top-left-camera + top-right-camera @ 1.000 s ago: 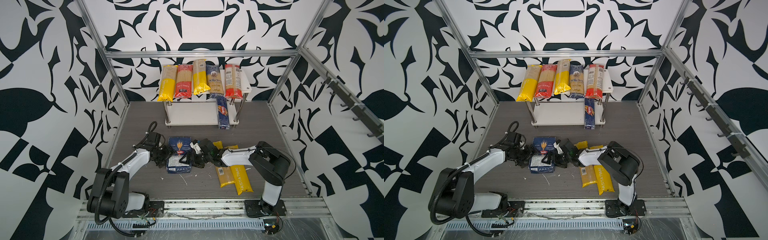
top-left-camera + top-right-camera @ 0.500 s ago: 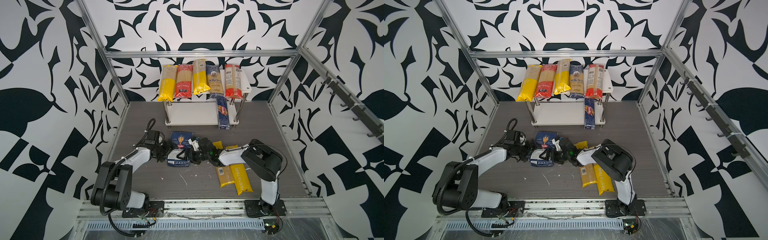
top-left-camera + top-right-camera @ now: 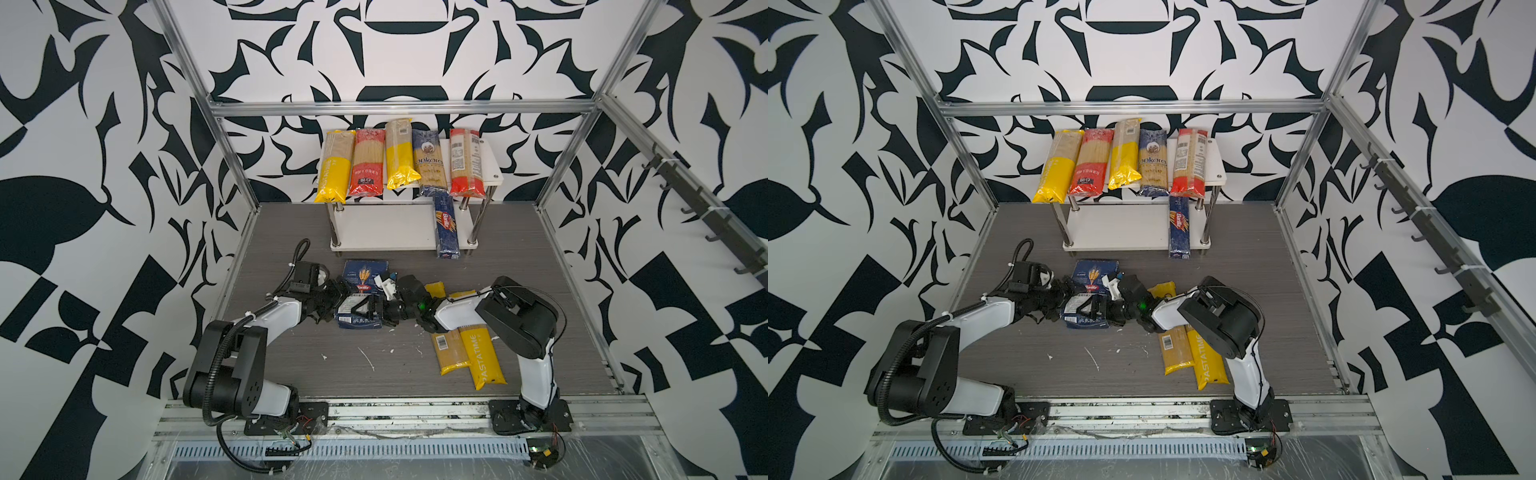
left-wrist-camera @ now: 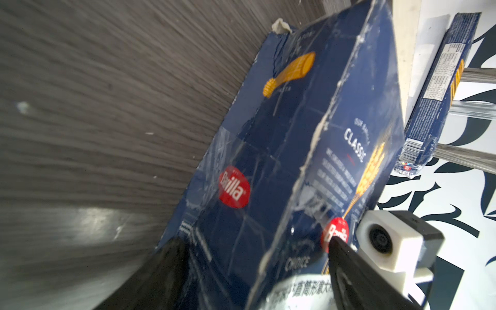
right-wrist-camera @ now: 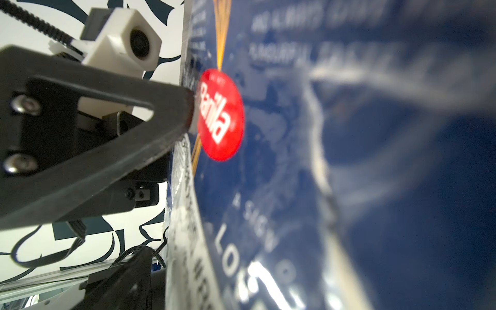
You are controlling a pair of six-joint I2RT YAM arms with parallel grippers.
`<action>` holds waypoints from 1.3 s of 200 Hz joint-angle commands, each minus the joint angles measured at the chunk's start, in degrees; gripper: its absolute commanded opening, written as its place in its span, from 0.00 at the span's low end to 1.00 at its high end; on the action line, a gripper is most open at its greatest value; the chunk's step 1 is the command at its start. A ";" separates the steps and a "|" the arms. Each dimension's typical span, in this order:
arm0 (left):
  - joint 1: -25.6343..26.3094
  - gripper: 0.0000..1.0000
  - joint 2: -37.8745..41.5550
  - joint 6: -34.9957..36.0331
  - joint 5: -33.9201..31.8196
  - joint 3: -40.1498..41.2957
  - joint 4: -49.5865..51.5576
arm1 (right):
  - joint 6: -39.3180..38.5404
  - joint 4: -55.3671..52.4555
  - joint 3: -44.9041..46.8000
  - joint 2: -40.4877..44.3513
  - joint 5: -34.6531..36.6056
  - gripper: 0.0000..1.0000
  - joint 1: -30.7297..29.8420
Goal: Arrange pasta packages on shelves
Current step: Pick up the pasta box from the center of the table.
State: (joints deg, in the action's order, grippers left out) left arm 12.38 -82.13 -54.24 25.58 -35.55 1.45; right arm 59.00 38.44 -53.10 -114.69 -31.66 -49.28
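The wide blue Barilla pack (image 3: 365, 279) (image 4: 268, 150) (image 5: 349, 161) is tilted up off the floor mid-table. My left gripper (image 3: 338, 302) (image 4: 253, 241) is mostly open across its left end. My right gripper (image 3: 380, 309) stands open at the pack's right end, and only one of its fingers (image 5: 120, 279) shows. The shelves (image 3: 492, 166) stand at the back. Several long yellow, red and blue bags (image 3: 368, 162) lie on the top board. A slim blue Barilla box (image 3: 446, 228) overhangs the lower board's front. Two yellow bags (image 3: 484, 357) lie on the floor, partly under my right arm.
Aluminium frame posts (image 3: 232, 166) line the floor's edges, with a front rail (image 3: 395, 411) by the arm bases. A rack of hooks (image 3: 706, 212) hangs on the right wall. White scraps (image 3: 368, 359) dot the floor in front of the pack.
Both grippers have moved away from the front rail towards the shelves with the wide blue pack between them.
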 commanded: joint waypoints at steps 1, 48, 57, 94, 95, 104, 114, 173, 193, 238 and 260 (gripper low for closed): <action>4.71 0.86 0.51 -4.08 17.05 0.22 -3.98 | 0.04 -5.66 1.57 -2.80 -0.96 0.97 -1.90; 4.71 0.86 0.99 -3.76 16.88 0.10 -3.80 | 1.38 0.12 3.06 -2.74 -1.76 0.71 -1.56; 4.67 0.86 1.26 -3.61 16.87 0.11 -3.48 | 3.25 3.34 3.78 -3.35 -2.08 0.70 -1.37; 4.72 0.87 2.65 -2.53 16.09 0.21 -1.39 | 8.48 13.89 6.62 -5.04 -2.92 0.59 -0.44; 4.69 0.87 2.70 -2.40 16.04 0.17 -1.24 | 8.53 14.05 6.66 -5.03 -2.94 0.58 -0.45; 4.68 0.88 3.08 -1.50 15.33 -0.09 0.27 | 8.57 14.74 7.00 -4.86 -3.35 0.54 -0.33; 4.69 0.89 3.50 -0.33 14.37 -0.47 2.15 | 8.40 14.65 7.12 -4.46 -3.86 0.47 -0.30; 0.78 0.91 5.69 4.77 12.89 -3.35 10.85 | 6.85 13.29 6.17 -1.73 -5.69 0.20 0.12; -2.34 0.91 7.14 7.46 13.05 -4.46 14.83 | 6.18 12.26 6.42 -0.60 -5.95 0.18 0.44; -11.42 0.91 10.96 14.54 13.37 -7.33 24.87 | 3.30 6.19 5.53 3.20 -6.83 0.13 1.44; -12.62 0.92 11.64 19.47 10.05 -10.73 30.88 | -1.37 -3.47 3.33 5.86 -6.83 0.13 1.38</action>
State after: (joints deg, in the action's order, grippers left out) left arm 1.08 -72.14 -41.76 36.05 -42.39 22.76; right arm 60.36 45.43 -46.63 -112.97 -35.40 -47.92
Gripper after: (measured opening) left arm 0.915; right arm 0.658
